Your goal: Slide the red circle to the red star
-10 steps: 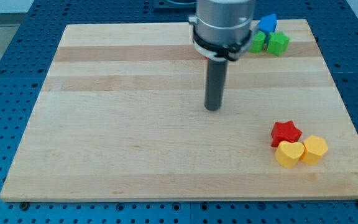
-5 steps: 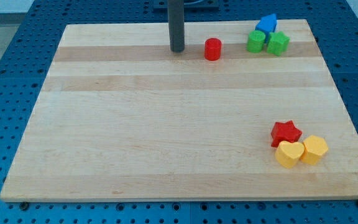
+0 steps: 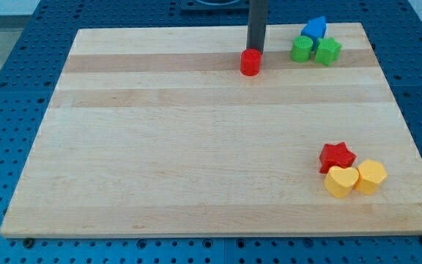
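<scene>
My tip [image 3: 256, 51], a bare rod with no jaws, touches red circle [image 3: 250, 62] top centre | red star [image 3: 337, 156] lower right | risk: off-centre push slips circle sideways.

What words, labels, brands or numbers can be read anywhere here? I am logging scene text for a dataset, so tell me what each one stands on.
None: no readable text shows on the wooden board, my tip, the red circle, the red star, or the green, blue and yellow blocks.
</scene>
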`<action>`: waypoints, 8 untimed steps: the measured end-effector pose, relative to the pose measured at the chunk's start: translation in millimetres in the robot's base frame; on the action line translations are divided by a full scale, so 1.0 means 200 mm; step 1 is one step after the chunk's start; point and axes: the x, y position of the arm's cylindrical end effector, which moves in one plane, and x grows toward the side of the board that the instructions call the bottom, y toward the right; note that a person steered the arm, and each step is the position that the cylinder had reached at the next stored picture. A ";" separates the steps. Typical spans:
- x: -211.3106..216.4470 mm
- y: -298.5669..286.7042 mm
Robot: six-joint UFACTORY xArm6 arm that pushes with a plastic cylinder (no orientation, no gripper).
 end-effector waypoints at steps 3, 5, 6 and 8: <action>0.17 -0.11; 0.18 -0.32; 0.21 -0.35; 0.27 -0.30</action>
